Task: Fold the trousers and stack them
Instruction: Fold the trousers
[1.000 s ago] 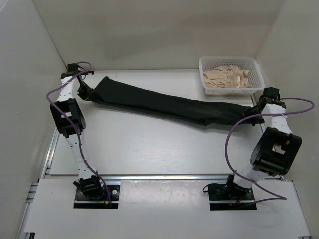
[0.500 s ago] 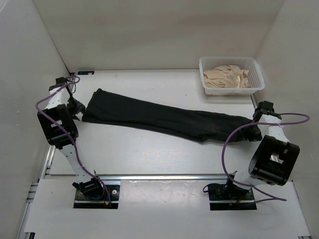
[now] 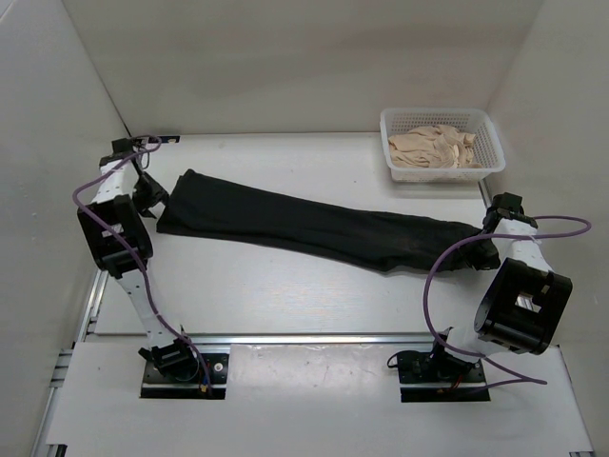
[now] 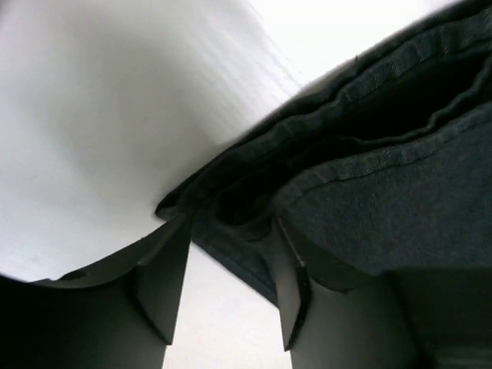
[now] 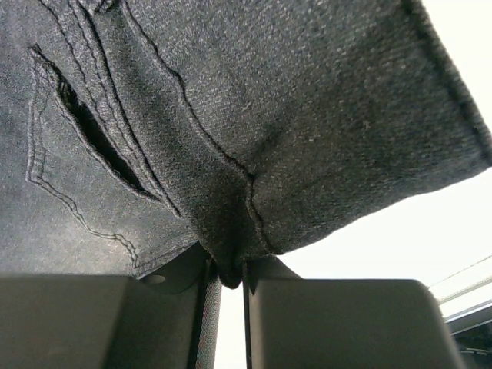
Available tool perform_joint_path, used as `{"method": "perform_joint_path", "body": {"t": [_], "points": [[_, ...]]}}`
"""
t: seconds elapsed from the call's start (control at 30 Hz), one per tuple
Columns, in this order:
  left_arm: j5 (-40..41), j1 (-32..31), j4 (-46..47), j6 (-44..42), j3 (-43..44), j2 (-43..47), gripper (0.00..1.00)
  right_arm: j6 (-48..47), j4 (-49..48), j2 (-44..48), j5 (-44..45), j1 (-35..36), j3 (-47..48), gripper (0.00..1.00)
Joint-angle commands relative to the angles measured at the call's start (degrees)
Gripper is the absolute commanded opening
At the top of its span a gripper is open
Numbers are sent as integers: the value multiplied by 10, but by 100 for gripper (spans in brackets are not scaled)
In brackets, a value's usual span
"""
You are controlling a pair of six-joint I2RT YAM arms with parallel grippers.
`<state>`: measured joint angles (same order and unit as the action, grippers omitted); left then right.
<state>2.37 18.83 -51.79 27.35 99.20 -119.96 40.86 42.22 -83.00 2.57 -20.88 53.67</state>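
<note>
Black trousers (image 3: 314,221) were laid out long on the desk (image 3: 285,286) and pinched at one end only.

From above, the trousers were seen flat and slanted across the desk. One end was by the left arm (image 3: 114,228) and the other by the right arm (image 3: 519,300), likely laid straight so a neat fold could be made. The basket (image 3: 383,129) of beige cloth stood apart near the far right corner. In the left wrist view, the left fingers (image 4: 157,292) were spread apart. The layered edge of the trousers lay just in front of the gap and partly in it, but was not squeezed. In the right wrist view, the right fingers (image 5: 177,315) were pressed together on a small bunch of the trousers near a pocket slit, likely to hold that end in place.
</note>
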Motion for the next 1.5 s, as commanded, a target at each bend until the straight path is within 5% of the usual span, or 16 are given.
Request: {"method": "perform_joint_path", "body": {"t": [0.0, 0.17, 0.3, 0.67, 0.93, 0.97, 1.03, 1.1, 1.23, 1.37, 1.43, 1.47], "points": [[-12, -27, 12, -19, 25, -25, 59, -11, -13, -3, -2, -3, 22, 14], [-51, -27, 19, -25, 37, -55, 61, -11, -13, -3, -7, -3, 22, 14], [-45, -32, 19, -25, 42, -48, 10, -11, -13, -8, -7, -3, 22, 14], [-25, -13, -62, -30, 128, 43, 10, -11, -13, -8, 6, -3, 22, 14], [9, 9, -67, -19, 68, 43, 10, -11, -19, -8, 17, -3, 10, 14], [14, 16, -61, -13, 58, 48, 11, -11, -19, -8, 17, -3, 10, 14], [14, 24, -61, -13, 35, 48, 61, -11, -19, -8, 23, -3, 5, 14], [14, 30, -55, -6, 28, 55, 100, -11, -19, -8, 23, -3, 5, 15], [19, 30, -50, -1, 28, 71, 100, -18, -19, -8, 23, -3, 5, 25], [12, 30, -50, -1, 20, 83, 49, -24, -19, 11, 23, -3, 10, 43], [-12, 30, -50, -1, 7, 83, 43, -29, -19, 16, 23, -3, 10, 49], [-41, 30, -43, -1, -7, 83, 52, -29, -19, 16, 23, -3, 10, 49]]}}
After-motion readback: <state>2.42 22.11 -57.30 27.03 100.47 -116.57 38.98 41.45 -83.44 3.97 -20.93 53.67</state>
